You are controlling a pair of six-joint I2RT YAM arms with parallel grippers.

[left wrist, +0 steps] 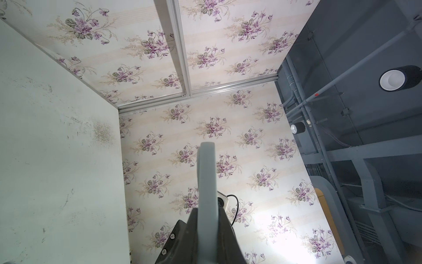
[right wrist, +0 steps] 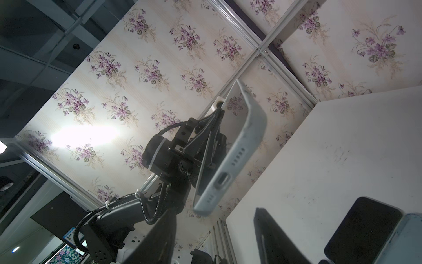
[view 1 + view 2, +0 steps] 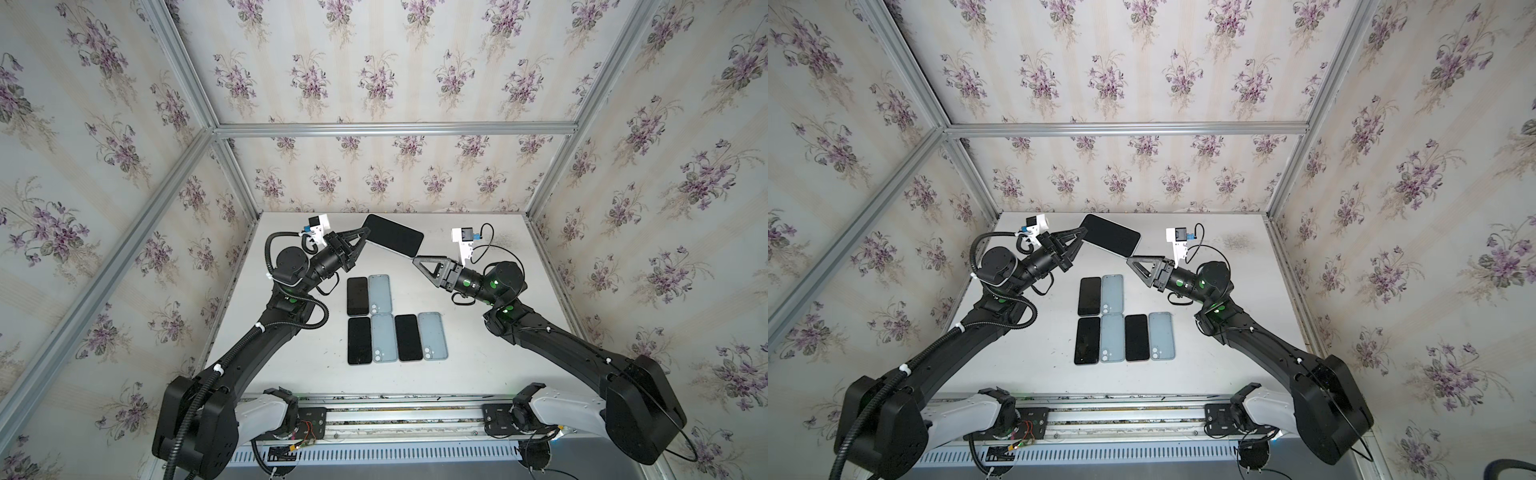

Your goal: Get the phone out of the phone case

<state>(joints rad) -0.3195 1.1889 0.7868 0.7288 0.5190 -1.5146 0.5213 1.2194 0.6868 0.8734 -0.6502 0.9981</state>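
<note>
Where the white surface (image 3: 478,365) lies closest to us, we see bare dark phones (image 3: 359,340) and empty pale blue cases (image 3: 384,338) lying flat, side by side in two rows. Beyond them our right hand (image 3: 415,260) hovers with its jaws apart just beside the near corner of the raised phone (image 3: 392,235), not gripping it. Farther back our left hand (image 3: 363,233) is clamped on the opposite end of the phone case (image 2: 249,128), which wraps the phone and is held tilted in the air, screen up, above the far part of the surface.
</note>
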